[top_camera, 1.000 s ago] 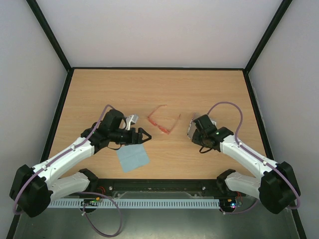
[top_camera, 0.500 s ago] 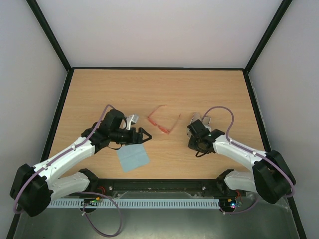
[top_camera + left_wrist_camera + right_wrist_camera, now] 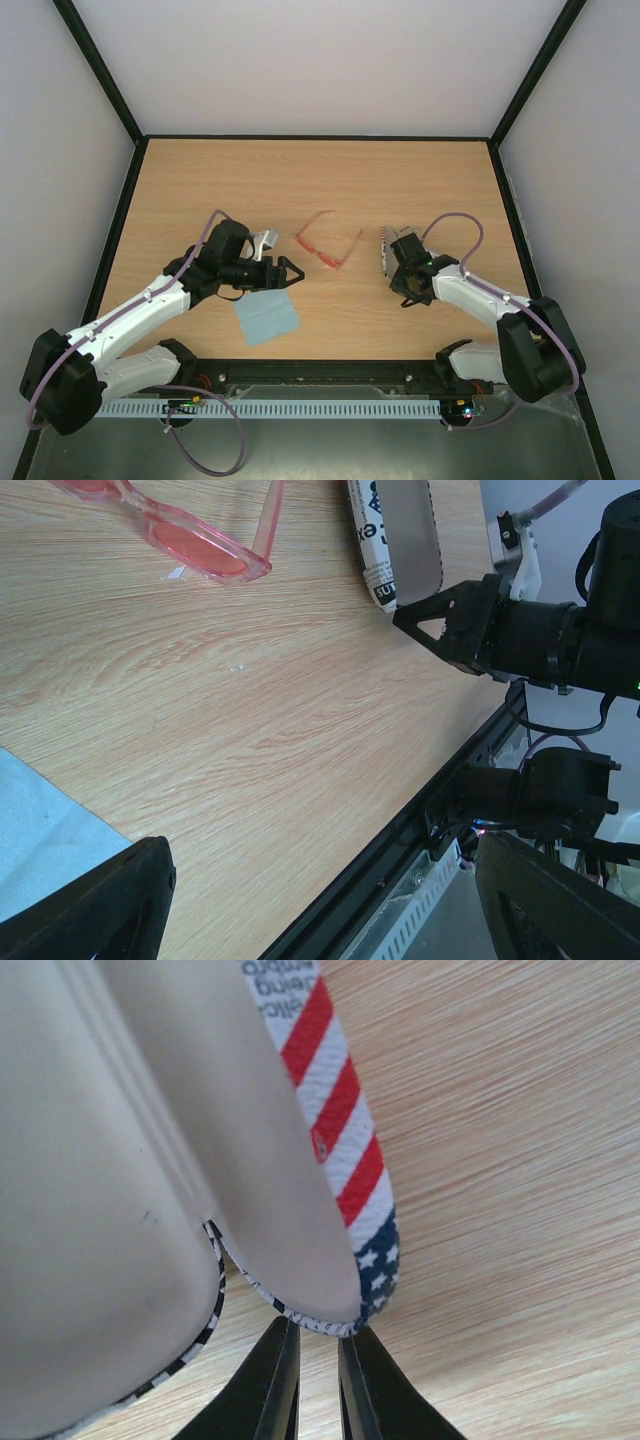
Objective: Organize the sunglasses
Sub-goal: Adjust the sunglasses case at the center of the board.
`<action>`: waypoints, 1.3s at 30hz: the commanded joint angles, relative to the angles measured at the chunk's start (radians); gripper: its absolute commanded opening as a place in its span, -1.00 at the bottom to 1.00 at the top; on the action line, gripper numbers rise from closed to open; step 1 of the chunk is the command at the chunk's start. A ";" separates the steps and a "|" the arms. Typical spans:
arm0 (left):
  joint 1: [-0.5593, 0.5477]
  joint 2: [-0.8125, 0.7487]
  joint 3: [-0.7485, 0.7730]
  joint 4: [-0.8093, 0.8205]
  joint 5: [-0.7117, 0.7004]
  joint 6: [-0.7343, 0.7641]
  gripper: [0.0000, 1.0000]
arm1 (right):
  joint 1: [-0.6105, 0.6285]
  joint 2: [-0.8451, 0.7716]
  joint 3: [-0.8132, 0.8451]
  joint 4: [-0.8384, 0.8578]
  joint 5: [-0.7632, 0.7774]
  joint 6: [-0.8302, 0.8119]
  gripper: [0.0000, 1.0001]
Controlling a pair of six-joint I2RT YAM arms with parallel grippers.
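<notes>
Holding oval stars-and-stripes case (image 3: 330,1150) by its rim: right jaws clamped on it. Left jaws apart, left of case. Translucent red-orange sunglasses (image 3: 195,552) between; advise keeping case steady.

There is one pair of sunglasses (image 3: 326,247), red-orange, at the centre of the top view. One case (image 3: 386,254) with a stars-and-stripes pattern is just to the right of centre. One light blue cloth (image 3: 266,320) is below and left of centre. That makes three loose things on one wooden surface (image 3: 300,180). Two arms enter from the bottom corners: the left arm (image 3: 140,305) and the right arm (image 3: 490,300). Each carries one two-fingered end effector: the left end effector (image 3: 283,262) and the right end effector (image 3: 400,264).
</notes>
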 commanded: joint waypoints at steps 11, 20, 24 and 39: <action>-0.002 -0.010 0.017 -0.020 0.004 0.017 0.70 | -0.156 0.064 0.072 -0.018 0.118 -0.112 -0.69; -0.002 -0.005 0.034 -0.030 0.006 0.023 0.70 | -0.270 0.159 0.164 0.019 0.140 -0.185 -0.66; -0.003 -0.001 0.042 -0.033 0.005 0.025 0.70 | -0.273 0.231 0.195 0.061 0.139 -0.190 -0.65; -0.002 0.016 0.049 -0.034 -0.011 0.019 0.70 | -0.273 0.320 0.320 0.085 0.160 -0.233 -0.60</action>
